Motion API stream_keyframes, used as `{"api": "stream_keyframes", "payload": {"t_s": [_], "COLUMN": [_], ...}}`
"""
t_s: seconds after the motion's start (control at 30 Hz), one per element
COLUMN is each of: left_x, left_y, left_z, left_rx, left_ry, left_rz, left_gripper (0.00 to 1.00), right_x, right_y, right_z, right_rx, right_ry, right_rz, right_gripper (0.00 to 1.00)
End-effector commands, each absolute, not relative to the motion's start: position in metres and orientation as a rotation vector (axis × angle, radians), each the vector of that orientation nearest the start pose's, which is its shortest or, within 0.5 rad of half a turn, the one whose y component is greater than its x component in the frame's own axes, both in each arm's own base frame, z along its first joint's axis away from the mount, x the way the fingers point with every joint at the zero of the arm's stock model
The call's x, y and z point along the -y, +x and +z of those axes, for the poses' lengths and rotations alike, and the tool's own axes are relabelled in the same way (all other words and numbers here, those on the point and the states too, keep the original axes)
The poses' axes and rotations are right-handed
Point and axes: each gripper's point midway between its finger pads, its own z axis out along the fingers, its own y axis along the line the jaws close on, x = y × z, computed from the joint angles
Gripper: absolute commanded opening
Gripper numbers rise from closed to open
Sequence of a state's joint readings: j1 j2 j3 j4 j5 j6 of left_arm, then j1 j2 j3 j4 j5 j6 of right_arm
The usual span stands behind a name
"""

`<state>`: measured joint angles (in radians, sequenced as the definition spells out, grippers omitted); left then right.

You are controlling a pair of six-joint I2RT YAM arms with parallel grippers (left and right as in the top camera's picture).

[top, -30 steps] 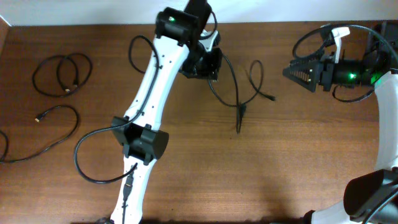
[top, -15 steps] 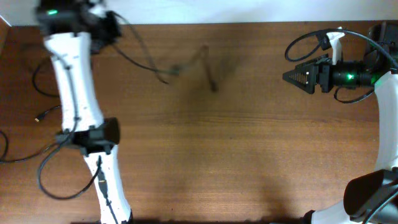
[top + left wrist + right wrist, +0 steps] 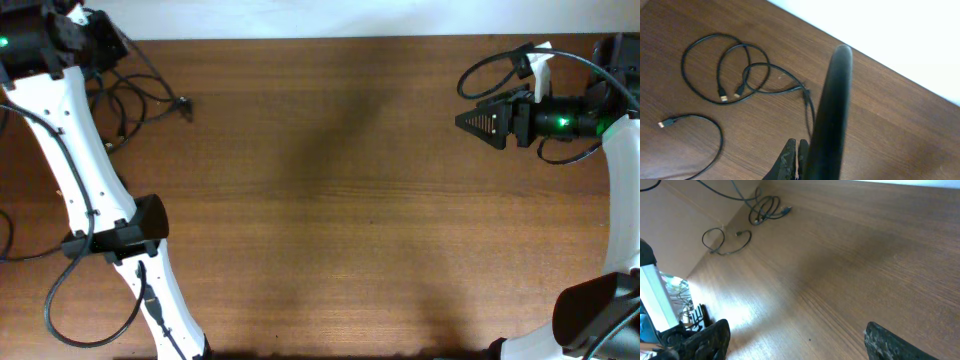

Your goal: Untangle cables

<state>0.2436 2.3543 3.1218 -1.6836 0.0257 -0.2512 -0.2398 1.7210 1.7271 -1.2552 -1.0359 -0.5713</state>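
Thin black cables lie in a loose pile (image 3: 118, 100) at the table's far left corner; it also shows in the left wrist view (image 3: 720, 65). One black cable (image 3: 809, 107) runs from that pile to my left gripper (image 3: 796, 156), whose jaws are pressed together on it. In the overhead view this cable's free end (image 3: 184, 106) lies on the table to the right of the left gripper (image 3: 92, 42). My right gripper (image 3: 468, 122) is open and empty above the table's right side, far from the cables; its fingers (image 3: 797, 345) are spread wide.
A separate black cable with a plug end (image 3: 662, 123) lies nearer the front, left of the pile. Another cable loop (image 3: 8, 240) shows at the left edge. The held black cable (image 3: 832, 110), close to the lens, blocks part of the left wrist view. The table is brown wood (image 3: 340, 220).
My left arm has swung from the table's middle to the far left corner, dragging the black cable to the pile. My right gripper has barely moved.
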Motion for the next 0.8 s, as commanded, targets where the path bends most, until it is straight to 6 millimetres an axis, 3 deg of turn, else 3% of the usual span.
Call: {"api": "stream_keyframes", "payload": {"t_s": [0.0,0.17,0.2,0.3,0.4,0.47,0.5,0.7,0.77], "left_x": [-0.111,-0.112,-0.112,-0.118,-0.12,-0.12,-0.12,-0.121,-0.129], "left_y": [0.471,0.474,0.475,0.478,0.478,0.478,0.476,0.476,0.476], "left_z": [0.332,0.311,0.304,0.286,0.275,0.269,0.268,0.268,0.27], "left_rx": [-2.394,-2.457,-2.478,-2.525,-2.557,-2.578,-2.582,-2.582,-2.579], "left_ry": [-0.57,-0.588,-0.594,-0.616,-0.629,-0.633,-0.634,-0.635,-0.601], "left_rz": [-0.026,-0.022,-0.022,0.012,0.03,0.031,0.031,0.04,0.112], "left_gripper": [0.0,0.0,0.07,0.1,0.41,0.95,0.99,0.99,0.99], "right_x": [-0.059,-0.059,-0.059,-0.059,-0.059,-0.059,-0.059,-0.057,-0.056], "right_y": [0.378,0.378,0.378,0.378,0.378,0.378,0.378,0.379,0.379], "right_z": [0.291,0.291,0.291,0.291,0.291,0.291,0.291,0.289,0.287], "right_rx": [-2.177,-2.177,-2.177,-2.177,-2.177,-2.177,-2.177,-2.187,-2.204], "right_ry": [-0.58,-0.58,-0.58,-0.58,-0.58,-0.58,-0.58,-0.58,-0.577], "right_rz": [1.02,1.02,1.02,1.02,1.02,1.02,1.02,1.008,0.992], "right_gripper": [0.84,0.84,0.85,0.85,0.85,0.85,0.85,0.85,0.84]}}
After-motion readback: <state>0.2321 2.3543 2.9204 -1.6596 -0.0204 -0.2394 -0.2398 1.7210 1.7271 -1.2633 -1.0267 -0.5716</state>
